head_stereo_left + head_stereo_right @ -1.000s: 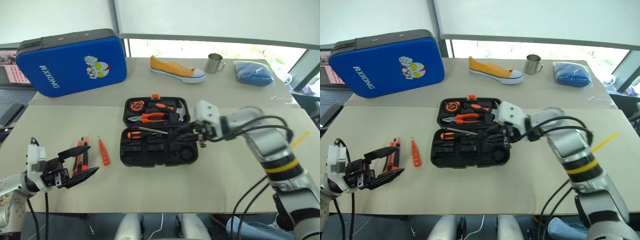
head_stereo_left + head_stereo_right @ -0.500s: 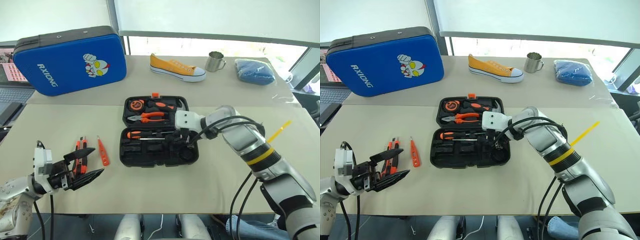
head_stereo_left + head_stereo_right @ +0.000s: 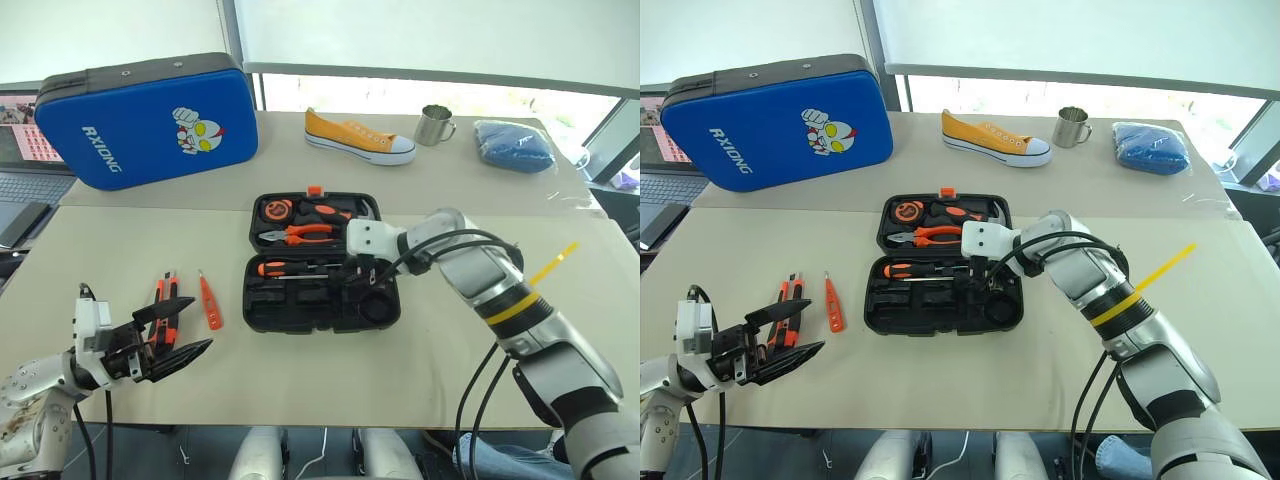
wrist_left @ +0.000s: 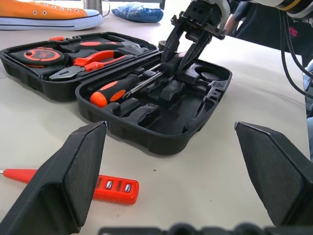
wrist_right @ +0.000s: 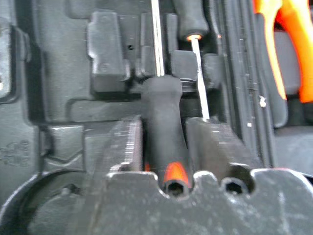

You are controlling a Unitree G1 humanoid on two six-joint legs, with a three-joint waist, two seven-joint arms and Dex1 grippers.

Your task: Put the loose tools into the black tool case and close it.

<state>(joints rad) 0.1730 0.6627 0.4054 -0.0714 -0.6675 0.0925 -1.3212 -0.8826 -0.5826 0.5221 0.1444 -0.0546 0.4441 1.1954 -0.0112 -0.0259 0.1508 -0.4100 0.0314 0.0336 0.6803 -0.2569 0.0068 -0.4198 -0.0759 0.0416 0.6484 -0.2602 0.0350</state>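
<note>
We see the black tool case (image 3: pixel 320 280) lying open on the bench (image 3: pixel 450 360). The right end effector (image 4: pixel 188 41) is inside it, fingers flanking a screwdriver handle (image 5: pixel 164 132); grip undeterminable. The left end effector (image 3: pixel 165 335), fingers apart, hovers beside the case near the utility knife (image 3: pixel 165 305).

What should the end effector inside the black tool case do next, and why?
Probably lift straight up out of the black tool case. The right end effector has its fingers apart on either side of a black-handled screwdriver, which seems to lie in its moulded slot, so that tool looks placed. More loose tools wait on the table beside the case.
</note>
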